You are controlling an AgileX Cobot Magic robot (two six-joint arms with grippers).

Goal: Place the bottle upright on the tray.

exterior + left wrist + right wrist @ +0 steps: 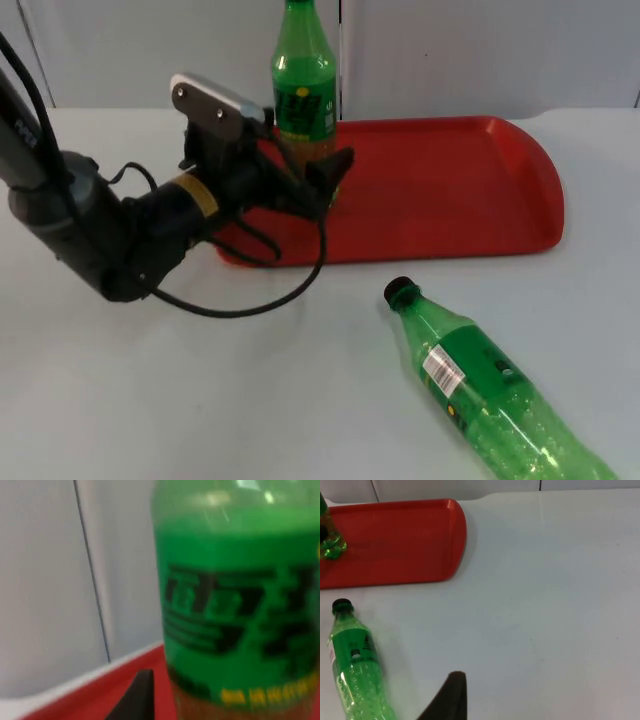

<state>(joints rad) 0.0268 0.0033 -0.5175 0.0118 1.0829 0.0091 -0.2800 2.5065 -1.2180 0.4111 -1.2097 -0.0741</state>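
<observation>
A green soda bottle [303, 90] stands upright on the red tray [450, 190], near the tray's back left corner. My left gripper [308, 172] reaches in from the left and is open at this bottle's lower part. Seen from the left wrist, the bottle's label [235, 605] looms close above the tray [100, 695]. A second green bottle [490, 400] with a black cap lies on its side on the table in front of the tray. My right gripper [449, 700] hovers over the table to the right of that lying bottle [357, 670].
Most of the tray [395, 540] to the right of the standing bottle is bare red surface. The grey partition wall [480, 55] rises right behind the tray. Bare white table [200, 400] stretches across the front left.
</observation>
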